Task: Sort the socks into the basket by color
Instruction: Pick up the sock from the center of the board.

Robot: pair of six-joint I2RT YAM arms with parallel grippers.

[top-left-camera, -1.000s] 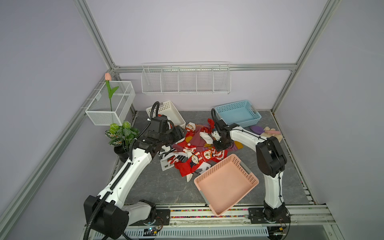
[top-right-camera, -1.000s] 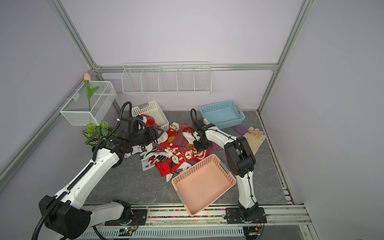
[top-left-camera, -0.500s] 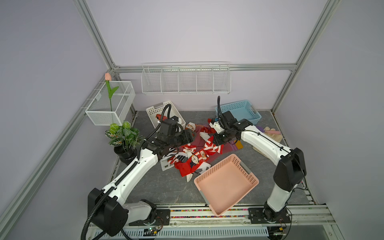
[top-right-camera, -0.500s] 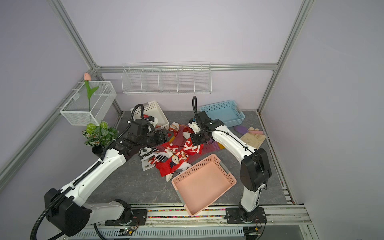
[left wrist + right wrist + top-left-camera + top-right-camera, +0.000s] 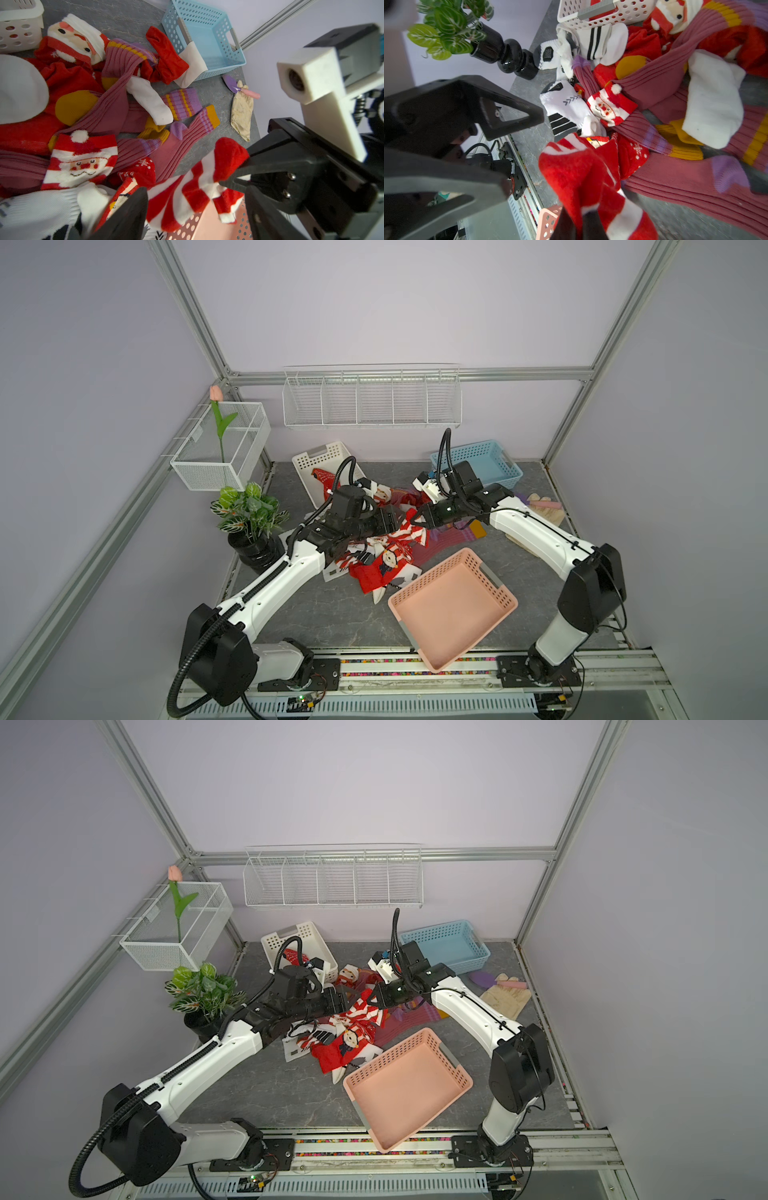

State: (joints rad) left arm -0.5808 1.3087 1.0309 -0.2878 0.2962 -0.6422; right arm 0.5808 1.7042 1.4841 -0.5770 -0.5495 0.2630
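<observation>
**Right gripper** (image 5: 581, 225): jaws clamped on the red end of the red-and-white striped sock (image 5: 411, 533). The sock sits right at the claw's tips, and its loose part trails toward 6 o'clock in both top views. It hangs over the sock pile (image 5: 384, 566) at table centre.

**Left gripper** (image 5: 196, 193): jaws spread wide, gripping nothing. It points toward 3 o'clock, nose to nose with the right claw. In the left wrist view the striped sock hangs in the gap between its jaws. Whether it touches either jaw, I cannot tell.

**Pile:** red Santa socks, white ones with black marks and maroon ones with orange bands lie on the grey table (image 5: 332, 614), under both claws.

**Baskets:**
- The white basket (image 5: 309, 458) is at 11 o'clock, with a red sock (image 5: 322, 480) inside.
- The blue basket (image 5: 478, 450) is at 1 o'clock.
- The pink basket (image 5: 453, 608) is at 5 o'clock, just beside the pile.
</observation>
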